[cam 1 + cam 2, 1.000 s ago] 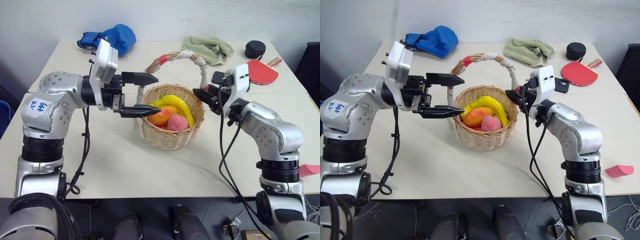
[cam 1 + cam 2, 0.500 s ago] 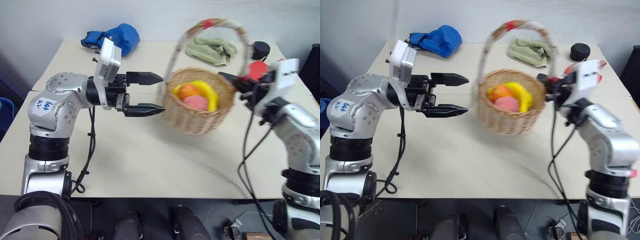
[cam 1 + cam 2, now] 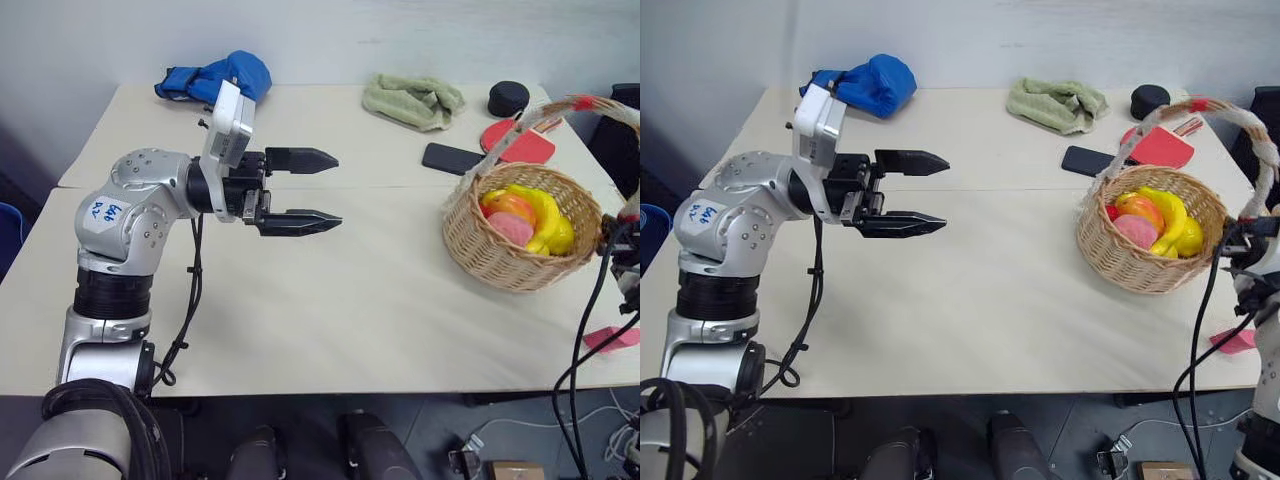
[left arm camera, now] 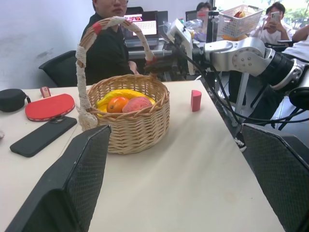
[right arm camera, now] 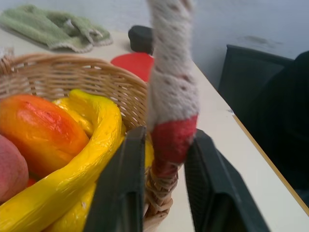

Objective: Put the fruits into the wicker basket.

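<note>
We stand at a big pale tabletop (image 3: 330, 290) with a plain white wall behind it, and in the left wrist view people sit at desks past the far edge. Our left arm is the biggest thing over the table. Its left gripper (image 3: 318, 190) hangs in the air above the bare middle, pointing sideways toward the basket with its two black fingers spread wide and nothing between them. We think it waits there because it has no fruit to carry.

Next comes the round tan wicker basket (image 3: 520, 262) with its tall arched handle wrapped in white cord and red bands. It sits on the table well over on our right side, far from the left gripper. Our right gripper (image 5: 161, 193) has its two fingers on either side of the handle's foot, right at the red band, so we can move the basket by the handle. We cannot tell if the fingers press it tight or sit a bit loose.

Inside the basket lie the toy fruits: a curved yellow banana (image 5: 84, 159), an orange-yellow mango (image 5: 41, 128) and a pink round peach (image 3: 512, 229). They all rest together below the rim, so the job looks nearly done.

A small pink block (image 4: 195, 100) stands on the table beside the basket.
</note>
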Robot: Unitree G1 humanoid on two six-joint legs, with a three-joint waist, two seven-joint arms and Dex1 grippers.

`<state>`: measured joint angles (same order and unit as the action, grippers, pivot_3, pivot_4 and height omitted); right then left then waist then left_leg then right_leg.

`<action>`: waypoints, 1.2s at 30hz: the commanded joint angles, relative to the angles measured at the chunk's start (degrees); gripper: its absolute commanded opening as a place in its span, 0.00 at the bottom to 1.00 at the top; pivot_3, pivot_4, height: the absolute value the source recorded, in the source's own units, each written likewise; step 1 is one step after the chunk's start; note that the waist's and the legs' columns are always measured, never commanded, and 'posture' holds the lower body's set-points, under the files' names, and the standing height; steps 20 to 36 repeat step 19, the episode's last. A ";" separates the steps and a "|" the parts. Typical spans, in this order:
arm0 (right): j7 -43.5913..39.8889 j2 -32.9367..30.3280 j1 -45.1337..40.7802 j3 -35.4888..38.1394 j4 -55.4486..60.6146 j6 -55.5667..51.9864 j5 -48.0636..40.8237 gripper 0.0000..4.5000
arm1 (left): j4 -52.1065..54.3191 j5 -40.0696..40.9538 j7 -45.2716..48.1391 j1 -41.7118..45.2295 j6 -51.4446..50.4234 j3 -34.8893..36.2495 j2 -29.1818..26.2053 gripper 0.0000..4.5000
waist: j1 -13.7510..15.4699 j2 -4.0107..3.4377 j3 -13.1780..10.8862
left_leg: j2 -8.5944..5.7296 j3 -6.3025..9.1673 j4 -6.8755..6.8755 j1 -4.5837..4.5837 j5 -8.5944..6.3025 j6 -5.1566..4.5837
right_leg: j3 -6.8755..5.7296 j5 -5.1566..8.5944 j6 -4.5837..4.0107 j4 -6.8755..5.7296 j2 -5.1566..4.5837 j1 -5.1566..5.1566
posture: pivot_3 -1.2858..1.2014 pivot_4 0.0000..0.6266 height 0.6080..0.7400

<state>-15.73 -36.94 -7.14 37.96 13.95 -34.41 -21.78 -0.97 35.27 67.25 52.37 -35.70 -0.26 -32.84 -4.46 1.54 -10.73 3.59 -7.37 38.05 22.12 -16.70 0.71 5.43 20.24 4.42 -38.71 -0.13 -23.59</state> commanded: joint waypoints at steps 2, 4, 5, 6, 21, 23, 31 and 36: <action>-3.07 -3.94 5.91 6.72 7.63 -6.34 -3.33 0.64 | 0.00 0.70 0.99 1.75 0.32 0.79 -0.19 1.00 | 0.10 -0.01 0.00 | 0.00 0.00 0.00 0.01 0.00 0.00 | 0.00 0.00 0.00 0.01 -0.01 0.00 | 0.52 0.24 1.00; -5.19 -5.86 9.54 9.42 10.33 -9.79 -4.84 0.79 | -0.37 0.51 1.29 1.74 0.46 0.82 -0.27 1.00 | 0.20 -0.01 0.00 | 0.01 0.03 -0.01 -0.01 0.00 0.00 | -0.01 0.00 0.00 0.02 0.00 0.04 | 0.52 0.24 1.00; -6.35 -6.91 11.21 11.70 11.74 -11.73 -5.96 0.86 | -0.49 0.48 1.45 1.69 0.47 0.89 -0.38 1.00 | 0.28 -0.01 0.00 | 0.00 0.04 0.00 -0.01 0.00 0.00 | -0.02 0.00 0.00 0.05 0.00 0.06 | 0.52 0.24 1.00; -9.49 -9.02 13.61 16.02 13.13 -15.21 -8.57 0.93 | -0.67 0.37 1.70 1.56 0.56 0.95 -0.61 1.00 | 0.41 -0.01 0.00 | 0.00 0.03 -0.01 -0.01 0.00 0.00 | -0.01 0.00 0.00 0.06 0.00 0.07 | 0.52 0.24 1.00; -38.90 -25.62 29.79 47.81 2.13 -31.20 -22.24 1.00 | -2.53 -0.67 4.61 1.71 1.86 0.22 -2.23 1.00 | 1.14 0.08 -0.04 | 0.06 0.26 -0.06 -0.11 -0.22 -0.24 | -0.02 -0.14 0.12 1.00 0.21 0.74 | 0.52 0.24 1.00; -38.90 -25.62 29.79 47.81 2.13 -31.20 -22.24 1.00 | -2.53 -0.67 4.61 1.71 1.86 0.22 -2.23 1.00 | 1.14 0.08 -0.04 | 0.06 0.26 -0.06 -0.11 -0.22 -0.24 | -0.02 -0.14 0.12 1.00 0.21 0.74 | 0.52 0.24 1.00; -38.90 -25.62 29.79 47.81 2.13 -31.20 -22.24 1.00 | -2.53 -0.67 4.61 1.71 1.86 0.22 -2.23 1.00 | 1.14 0.08 -0.04 | 0.06 0.26 -0.06 -0.11 -0.22 -0.24 | -0.02 -0.14 0.12 1.00 0.21 0.74 | 0.52 0.24 1.00; -38.90 -25.62 29.79 47.81 2.13 -31.20 -22.24 1.00 | -2.53 -0.67 4.61 1.71 1.86 0.22 -2.23 1.00 | 1.14 0.08 -0.04 | 0.06 0.26 -0.06 -0.11 -0.22 -0.24 | -0.02 -0.14 0.12 1.00 0.21 0.74 | 0.52 0.24 1.00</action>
